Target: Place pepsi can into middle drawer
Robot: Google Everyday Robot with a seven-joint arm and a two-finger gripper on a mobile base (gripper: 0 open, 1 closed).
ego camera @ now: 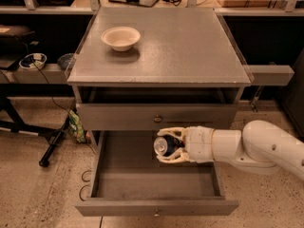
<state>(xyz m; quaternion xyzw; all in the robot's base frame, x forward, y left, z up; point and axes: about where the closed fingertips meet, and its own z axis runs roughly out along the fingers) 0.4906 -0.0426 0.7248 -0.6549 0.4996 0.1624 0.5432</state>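
The pepsi can [162,145] is dark blue with a silver end facing left, held on its side. My gripper [165,145] reaches in from the right on a white arm and is shut on the can, one finger above and one below it. It holds the can over the open middle drawer [123,184], near the tray's back middle, just below the upper drawer front [118,116] and its small knob [157,119]. The middle drawer is pulled out, and its grey tray shows nothing inside.
A cream-white bowl [121,37] sits on the cabinet top [190,46] at the back left. Dark shelving and cables run behind. A black stand leg [54,144] and a green item [76,125] lie on the floor left of the cabinet.
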